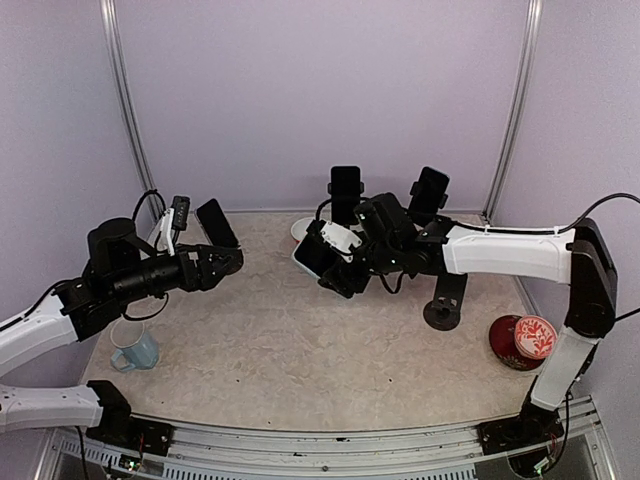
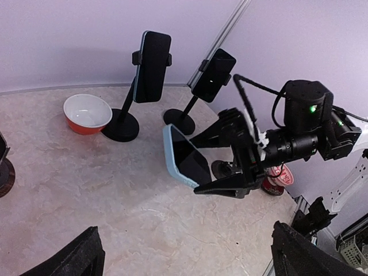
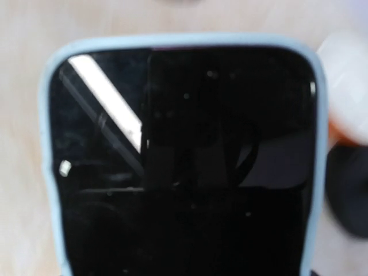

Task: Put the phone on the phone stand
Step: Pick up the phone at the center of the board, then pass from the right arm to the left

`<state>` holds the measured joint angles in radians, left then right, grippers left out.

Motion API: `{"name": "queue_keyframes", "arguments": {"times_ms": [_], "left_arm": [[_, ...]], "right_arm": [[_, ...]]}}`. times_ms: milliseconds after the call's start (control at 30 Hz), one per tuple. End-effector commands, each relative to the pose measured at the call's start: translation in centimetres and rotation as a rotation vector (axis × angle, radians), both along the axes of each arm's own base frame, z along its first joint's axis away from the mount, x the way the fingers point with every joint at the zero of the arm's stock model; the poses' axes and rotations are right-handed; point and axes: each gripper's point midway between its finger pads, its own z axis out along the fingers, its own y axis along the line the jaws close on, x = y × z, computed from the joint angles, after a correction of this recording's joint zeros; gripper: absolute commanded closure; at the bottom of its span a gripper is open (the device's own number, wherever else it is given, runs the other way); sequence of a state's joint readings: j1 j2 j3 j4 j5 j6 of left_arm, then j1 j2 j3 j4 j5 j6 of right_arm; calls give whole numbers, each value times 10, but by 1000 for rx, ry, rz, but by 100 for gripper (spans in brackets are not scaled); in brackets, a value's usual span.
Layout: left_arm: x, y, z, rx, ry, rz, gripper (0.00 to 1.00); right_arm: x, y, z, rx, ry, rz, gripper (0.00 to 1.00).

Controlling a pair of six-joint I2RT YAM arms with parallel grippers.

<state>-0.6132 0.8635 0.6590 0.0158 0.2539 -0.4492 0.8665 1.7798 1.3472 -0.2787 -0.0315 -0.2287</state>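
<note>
Top view: the right gripper point(image 1: 336, 266) pinches the blue-cased phone point(image 1: 316, 256) between its jaws over the middle of the tabletop point(image 1: 270, 340), left of a black phone stand point(image 1: 444, 302); left wrist view: the left gripper point(image 2: 185, 241) shows its jaws spread wide, and the phone hangs tilted; right wrist view: the phone's dark screen fills the frame.

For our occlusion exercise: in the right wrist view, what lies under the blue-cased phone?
Bare table shows around the phone, with a bowl rim and a dark stand base at right. Anything directly beneath the phone is covered.
</note>
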Motion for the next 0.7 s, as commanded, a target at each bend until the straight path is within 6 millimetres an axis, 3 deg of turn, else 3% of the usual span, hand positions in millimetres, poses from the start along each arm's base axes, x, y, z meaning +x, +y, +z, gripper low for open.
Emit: {"name": "queue_keyframes", "arguments": {"times_ms": [0, 133, 400, 667], "left_arm": [[-4, -16, 13, -107, -19, -72, 1], [-4, -32, 17, -131, -20, -114, 3], [-5, -57, 22, -173, -19, -191, 6], [-3, -67, 19, -182, -4, -213, 14]], "right_arm": [[-6, 29, 79, 270, -191, -24, 46], [-22, 42, 99, 319, -265, -3, 47], [-40, 58, 118, 358, -308, 28, 47], [-57, 69, 130, 380, -333, 59, 47]]}}
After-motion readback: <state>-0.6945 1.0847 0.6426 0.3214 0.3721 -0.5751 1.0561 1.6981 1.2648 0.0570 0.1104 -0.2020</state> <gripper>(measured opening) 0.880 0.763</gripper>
